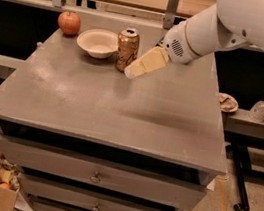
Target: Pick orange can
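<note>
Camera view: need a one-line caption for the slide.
Claw poised in front of and higher than the upright orange can, which stands beside a white bowl, with an apple further left, on the grey drawer cabinet.

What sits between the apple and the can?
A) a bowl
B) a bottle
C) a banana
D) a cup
A: the white bowl sits on the table between the apple and the can. The gripper is in front of the can and higher up.
</note>
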Controlling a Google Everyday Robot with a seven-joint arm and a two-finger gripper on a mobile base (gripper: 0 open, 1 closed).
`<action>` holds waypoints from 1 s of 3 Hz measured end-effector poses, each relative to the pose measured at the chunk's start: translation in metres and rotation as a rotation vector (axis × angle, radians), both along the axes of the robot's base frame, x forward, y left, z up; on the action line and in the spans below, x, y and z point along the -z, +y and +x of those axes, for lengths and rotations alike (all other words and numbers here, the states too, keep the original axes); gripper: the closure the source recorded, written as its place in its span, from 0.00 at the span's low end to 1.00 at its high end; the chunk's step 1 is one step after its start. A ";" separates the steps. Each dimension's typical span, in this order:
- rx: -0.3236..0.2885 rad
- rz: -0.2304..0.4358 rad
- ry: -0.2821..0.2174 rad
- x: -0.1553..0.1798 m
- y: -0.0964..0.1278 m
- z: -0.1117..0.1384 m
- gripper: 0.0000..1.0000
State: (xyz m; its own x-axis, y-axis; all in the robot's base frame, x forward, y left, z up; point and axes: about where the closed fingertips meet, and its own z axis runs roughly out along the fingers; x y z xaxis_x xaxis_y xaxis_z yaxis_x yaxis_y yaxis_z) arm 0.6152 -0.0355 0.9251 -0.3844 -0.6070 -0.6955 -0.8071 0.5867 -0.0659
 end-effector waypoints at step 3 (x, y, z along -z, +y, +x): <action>0.050 0.030 -0.083 0.008 0.052 0.055 0.00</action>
State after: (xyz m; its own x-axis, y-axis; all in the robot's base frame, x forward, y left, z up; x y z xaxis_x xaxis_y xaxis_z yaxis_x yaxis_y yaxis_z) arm 0.6699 0.0161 0.9174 -0.3540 -0.5669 -0.7439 -0.7693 0.6287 -0.1131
